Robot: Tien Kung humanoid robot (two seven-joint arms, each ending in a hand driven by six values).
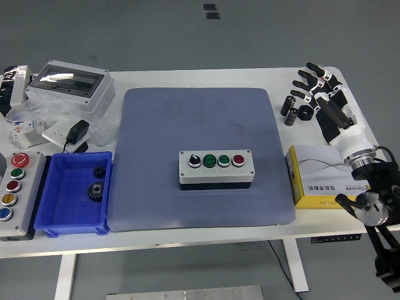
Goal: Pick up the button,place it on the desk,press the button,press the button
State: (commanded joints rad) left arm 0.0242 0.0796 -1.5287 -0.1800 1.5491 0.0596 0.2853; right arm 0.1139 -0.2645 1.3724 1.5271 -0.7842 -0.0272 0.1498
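A grey button box (216, 169) lies on the blue mat (200, 125) near its front middle. It has a black selector knob, two green buttons and a red button (238, 160) on top. My right hand (320, 94) is at the table's far right, well away from the box, over several small black cylinders (292, 107). Its fingers are spread and hold nothing. My left arm is not in view.
A yellow and white carton (322, 178) lies under my right forearm. A blue bin (73, 190) with black gears and a second button box (15, 190) stand at the left. A grey enclosure (74, 84) and loose parts lie at the back left.
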